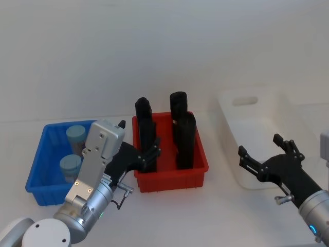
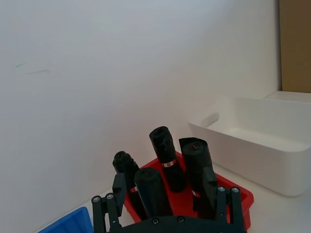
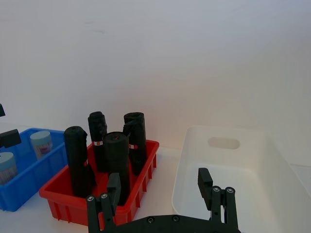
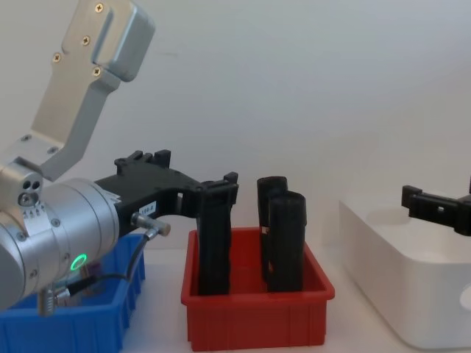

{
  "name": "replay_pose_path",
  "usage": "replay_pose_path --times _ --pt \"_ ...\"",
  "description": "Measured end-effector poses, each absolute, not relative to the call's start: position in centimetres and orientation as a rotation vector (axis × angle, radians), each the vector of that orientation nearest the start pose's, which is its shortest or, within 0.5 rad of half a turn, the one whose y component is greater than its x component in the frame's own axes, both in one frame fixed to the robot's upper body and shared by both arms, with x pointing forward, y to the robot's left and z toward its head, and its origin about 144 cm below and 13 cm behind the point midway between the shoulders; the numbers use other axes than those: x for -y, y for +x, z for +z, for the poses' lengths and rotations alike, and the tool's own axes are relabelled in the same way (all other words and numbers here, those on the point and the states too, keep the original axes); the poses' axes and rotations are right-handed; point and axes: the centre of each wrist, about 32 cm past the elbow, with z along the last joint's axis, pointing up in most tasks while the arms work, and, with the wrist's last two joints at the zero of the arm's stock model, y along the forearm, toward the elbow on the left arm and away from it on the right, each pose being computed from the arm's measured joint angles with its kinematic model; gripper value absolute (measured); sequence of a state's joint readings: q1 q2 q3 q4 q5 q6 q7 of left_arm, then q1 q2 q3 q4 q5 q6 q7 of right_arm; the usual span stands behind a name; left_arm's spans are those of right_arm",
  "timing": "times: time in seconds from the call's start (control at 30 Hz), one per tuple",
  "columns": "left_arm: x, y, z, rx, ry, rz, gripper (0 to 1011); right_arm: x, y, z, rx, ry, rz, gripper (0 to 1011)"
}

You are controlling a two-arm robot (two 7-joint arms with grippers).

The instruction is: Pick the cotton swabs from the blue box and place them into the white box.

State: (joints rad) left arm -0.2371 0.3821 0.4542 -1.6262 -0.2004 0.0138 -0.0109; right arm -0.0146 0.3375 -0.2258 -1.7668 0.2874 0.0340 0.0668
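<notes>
Cotton swabs (image 1: pixel 77 135): two jars sit in the blue box (image 1: pixel 37 172), at the left of the head frame.
Your left gripper (image 2: pixel 163 187) hangs wide open and empty at lower left, just by the left wall of the red bin (image 1: pixel 172 177). Your right gripper (image 1: pixel 262 150), equally spread and empty, hovers at lower right by the near wall of the white box (image 1: pixel 241 177).

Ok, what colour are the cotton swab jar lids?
Pale bluish-grey; the cotton swabs show best in the head view.
</notes>
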Motion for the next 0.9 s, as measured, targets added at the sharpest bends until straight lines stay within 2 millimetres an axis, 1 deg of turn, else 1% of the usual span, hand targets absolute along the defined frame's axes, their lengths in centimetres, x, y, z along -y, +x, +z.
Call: replay_pose_path --times 0.53,0.9 --pt "-20.0 49.3 120.4 0.250 0.061 1.149 1003 23.7 44.3 118.9 0.075 0.026 -1.229 1002" --pt "-21.1 50.0 120.3 0.186 0.086 1.239 1003 23.7 44.3 118.9 0.075 0.026 -1.230 1001"
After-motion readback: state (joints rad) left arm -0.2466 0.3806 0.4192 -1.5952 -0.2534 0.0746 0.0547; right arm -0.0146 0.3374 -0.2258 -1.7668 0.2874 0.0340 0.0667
